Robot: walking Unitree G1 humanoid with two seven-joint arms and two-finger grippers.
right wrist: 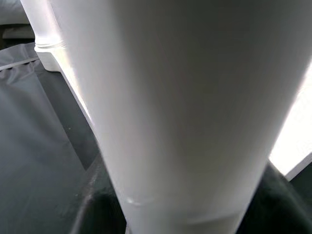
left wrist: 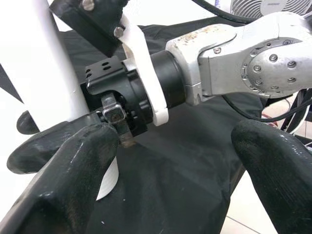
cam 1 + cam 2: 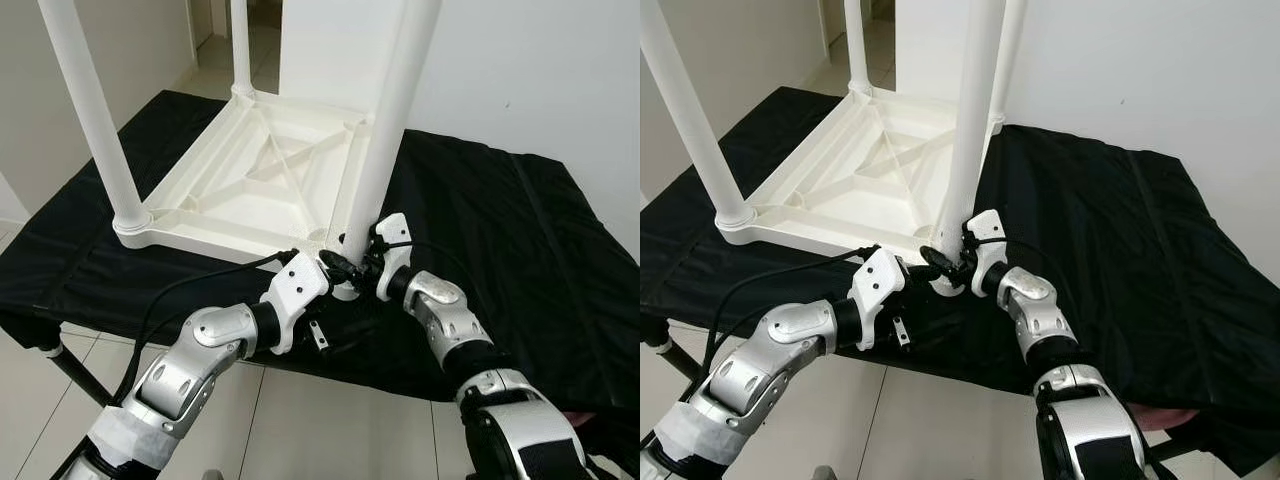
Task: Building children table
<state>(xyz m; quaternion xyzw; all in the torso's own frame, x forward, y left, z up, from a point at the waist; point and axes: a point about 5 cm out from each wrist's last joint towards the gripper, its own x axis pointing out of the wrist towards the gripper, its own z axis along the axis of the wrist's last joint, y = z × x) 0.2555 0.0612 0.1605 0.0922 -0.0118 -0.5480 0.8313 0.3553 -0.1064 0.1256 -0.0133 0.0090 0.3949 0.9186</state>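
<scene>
A white plastic children's table (image 3: pixel 250 190) lies upside down on a black-covered surface. Its near-right leg (image 3: pixel 385 130) stands upright in the corner socket. My right gripper (image 3: pixel 362 258) is at the foot of that leg and shut around it; the leg (image 1: pixel 170 107) is pressed close in the right wrist view. My left gripper (image 3: pixel 338 268) is just left of the same foot, open, with nothing between its fingers (image 2: pixel 73 180). In the left wrist view the leg (image 2: pixel 44 63) stands beside one finger and the right wrist (image 2: pixel 234 58) is straight ahead.
Three other legs (image 3: pixel 95 120) (image 3: pixel 240 45) stand upright at the table's left and far corners. The black cloth (image 3: pixel 520 250) stretches bare to the right. Its front edge runs just under my forearms, above a tiled floor (image 3: pixel 300 430). A white wall rises behind.
</scene>
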